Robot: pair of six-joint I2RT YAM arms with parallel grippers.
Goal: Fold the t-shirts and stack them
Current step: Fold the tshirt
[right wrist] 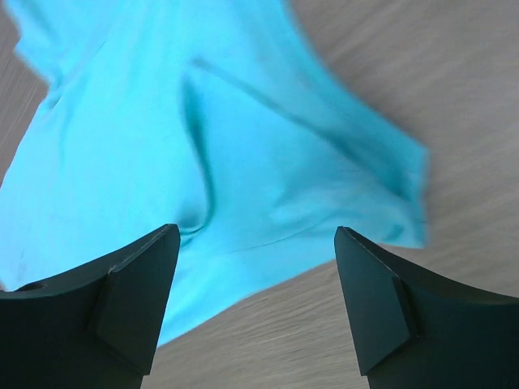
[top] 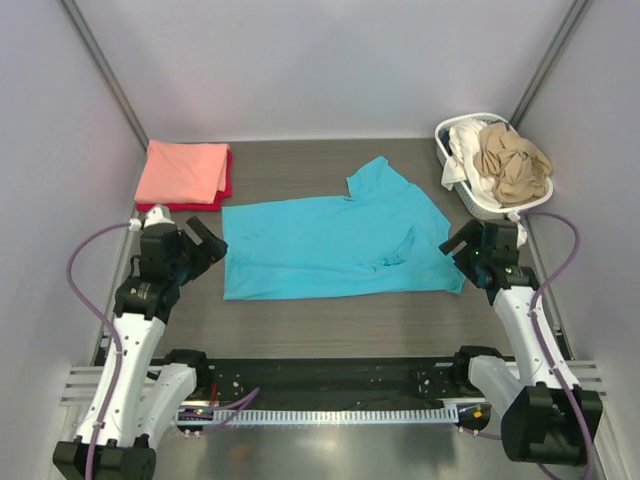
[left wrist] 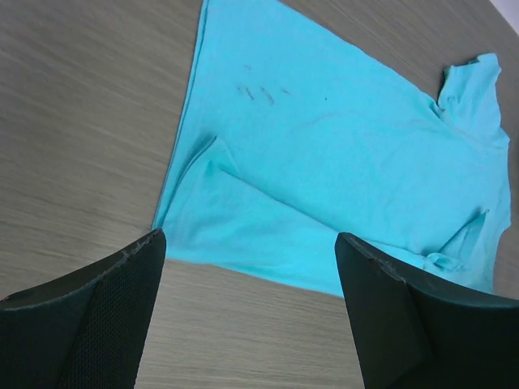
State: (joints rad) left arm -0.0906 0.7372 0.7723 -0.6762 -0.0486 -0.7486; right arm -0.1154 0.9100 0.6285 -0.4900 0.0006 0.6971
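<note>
Left gripper [top: 205, 245] and right gripper [top: 462, 250] flank the turquoise t-shirt [top: 330, 245]. White plastic basket [top: 487, 211], far right, holds crumpled tan shirt [top: 515, 160] and white shirt [top: 463, 145]. Turquoise one lies flat and creased mid-table [top: 300, 320]; folded salmon shirt [top: 185, 170] tops red shirt [top: 226, 190], far left. I see both jaws wide open, gripping nothing.

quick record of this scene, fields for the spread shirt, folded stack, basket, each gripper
spread shirt: turquoise t-shirt, flat on the table between the arms, creased
folded stack: salmon-pink t-shirt on red t-shirt, far left corner
basket: white laundry basket, far right, holds tan t-shirt and white t-shirt
left gripper: open, empty, by shirt's left edge
right gripper: open, empty, by shirt's right edge
</note>
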